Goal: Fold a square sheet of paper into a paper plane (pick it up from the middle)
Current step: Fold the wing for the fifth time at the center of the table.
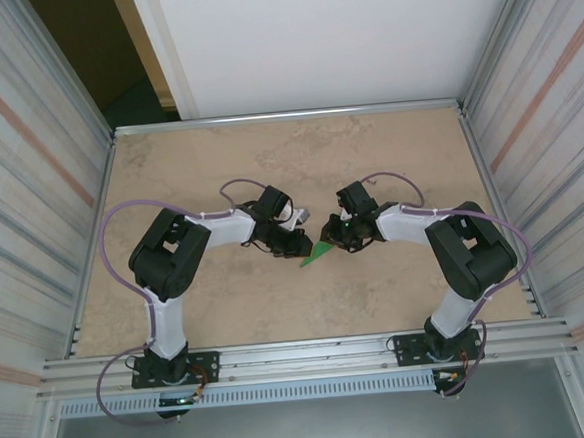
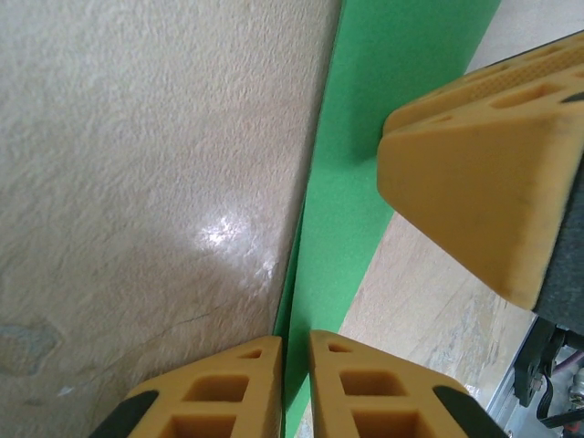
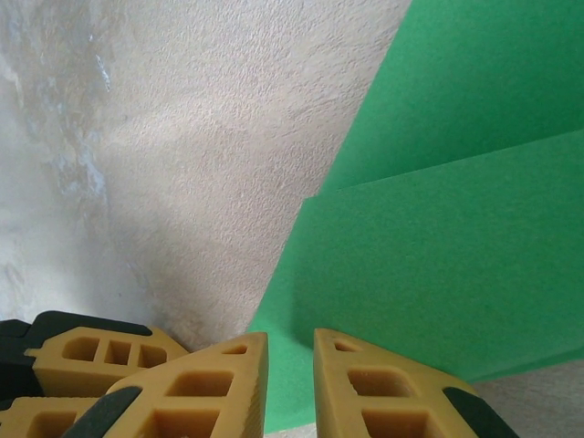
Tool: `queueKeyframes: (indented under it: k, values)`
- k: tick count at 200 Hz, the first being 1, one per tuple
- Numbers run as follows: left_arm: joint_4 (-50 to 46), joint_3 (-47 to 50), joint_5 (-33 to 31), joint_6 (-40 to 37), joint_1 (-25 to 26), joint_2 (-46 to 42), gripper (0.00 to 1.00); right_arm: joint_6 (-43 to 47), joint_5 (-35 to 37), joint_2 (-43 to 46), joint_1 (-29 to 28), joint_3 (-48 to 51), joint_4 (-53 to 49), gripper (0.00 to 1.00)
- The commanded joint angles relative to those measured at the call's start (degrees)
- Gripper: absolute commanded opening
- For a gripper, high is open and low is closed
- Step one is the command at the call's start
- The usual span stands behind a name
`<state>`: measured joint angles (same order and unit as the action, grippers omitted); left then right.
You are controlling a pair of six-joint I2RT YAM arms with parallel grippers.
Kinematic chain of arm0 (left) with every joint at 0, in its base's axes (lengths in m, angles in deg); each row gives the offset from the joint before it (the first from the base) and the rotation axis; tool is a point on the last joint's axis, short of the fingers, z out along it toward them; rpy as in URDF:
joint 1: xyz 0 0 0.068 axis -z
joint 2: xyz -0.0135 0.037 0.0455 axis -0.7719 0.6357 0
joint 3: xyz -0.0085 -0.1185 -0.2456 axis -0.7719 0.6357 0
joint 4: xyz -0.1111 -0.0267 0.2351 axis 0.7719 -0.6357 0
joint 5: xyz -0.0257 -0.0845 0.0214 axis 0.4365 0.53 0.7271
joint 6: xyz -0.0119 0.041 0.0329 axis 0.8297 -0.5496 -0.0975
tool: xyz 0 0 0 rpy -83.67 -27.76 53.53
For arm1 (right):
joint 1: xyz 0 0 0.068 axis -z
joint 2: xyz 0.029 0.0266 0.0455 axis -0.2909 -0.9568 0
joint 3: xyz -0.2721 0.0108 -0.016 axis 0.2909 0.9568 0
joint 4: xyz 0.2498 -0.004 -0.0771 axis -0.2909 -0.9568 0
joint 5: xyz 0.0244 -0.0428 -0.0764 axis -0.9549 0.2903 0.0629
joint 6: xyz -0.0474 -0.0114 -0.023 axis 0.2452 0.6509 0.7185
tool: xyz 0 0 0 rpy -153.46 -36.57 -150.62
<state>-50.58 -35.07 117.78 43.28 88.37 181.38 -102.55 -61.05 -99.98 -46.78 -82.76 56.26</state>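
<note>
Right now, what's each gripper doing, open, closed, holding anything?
Left gripper: jaws slightly open around the green paper.
Right gripper: jaws slightly open around the green paper.

Mid-table: folded bright-green paper sheet (image 1: 316, 252) over the beige stone-look tabletop (image 1: 268, 161), tip pointing near-left; lying flat or slightly lifted, hard to tell.

Left gripper (image 1: 296, 243), two orange wedge fingers on a black body, is just left of the sheet. Right gripper (image 1: 333, 238), same build, is just right.

Left wrist: sheet (image 2: 365, 109) runs between left gripper (image 2: 294, 342) fingertips; right gripper's finger (image 2: 474, 182) lies across its right side.

Right wrist: sheet (image 3: 438, 246) edge sits between right gripper (image 3: 290, 338) fingertips.
</note>
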Motion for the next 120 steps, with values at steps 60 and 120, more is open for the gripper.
queueKeyframes:
  k: [60,120]
  values:
    - [-3.5,0.9,-6.0,0.1,0.2,4.4,0.17,1.2,2.0,0.9,0.2,2.5,-0.9,0.21]
    - [-4.0,0.5,-6.2,0.3,0.1,3.3,0.17,1.2,2.3,-0.2,0.3,2.2,-1.4,0.21]
